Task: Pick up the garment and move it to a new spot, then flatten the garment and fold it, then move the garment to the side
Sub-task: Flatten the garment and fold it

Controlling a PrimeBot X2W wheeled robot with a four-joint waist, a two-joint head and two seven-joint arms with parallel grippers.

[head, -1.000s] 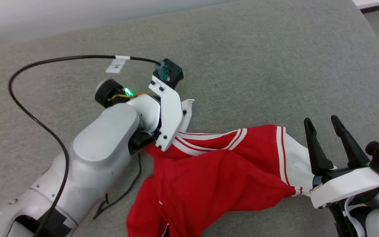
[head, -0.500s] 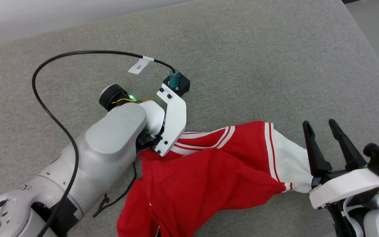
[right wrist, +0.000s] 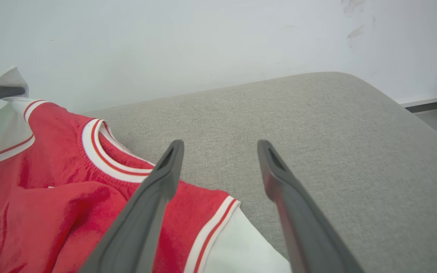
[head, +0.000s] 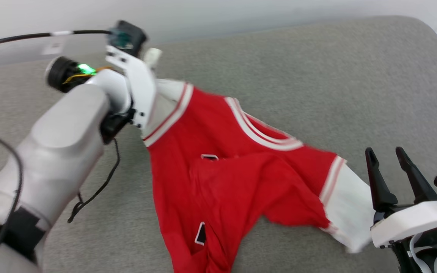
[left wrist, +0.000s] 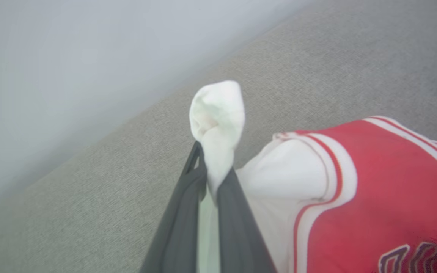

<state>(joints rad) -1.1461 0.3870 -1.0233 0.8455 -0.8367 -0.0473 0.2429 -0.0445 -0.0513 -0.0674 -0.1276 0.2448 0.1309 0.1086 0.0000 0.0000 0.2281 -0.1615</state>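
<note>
Biggest worry here is the pinch slipping. The left gripper (left wrist: 211,167) has its fingers clamped shut on just the bunched tip of one white sleeve (left wrist: 218,110), near the middle of the left wrist view. The whole garment (head: 218,167) drags off that one little tuft. Jersey fabric is a bit slick, so a quick pull or swing could probably yank the sleeve out and dump the shirt in a heap.

Second thing: with only one corner held, the rest trails and twists. In the head view the red body runs from the upper left down to the bottom centre of the frame, across the grey cushion (head: 317,76), and it's rumpled. Dragging it like that would likely bunch it worse and make the flattening harder. That view is pretty blurry, so it's hard to say how much of the shirt is off the cushion and how much is lying on it.

The right gripper (head: 385,151), at the lower right of the head view, has its fingers spread wide and holds nothing. The other white sleeve (head: 349,212) lies just beside it, maybe brushing its base, but nothing sits between the fingers. If that arm doesn't get out of the way, the far sleeve could snag on it when the shirt gets pulled off to the upper left.
</note>
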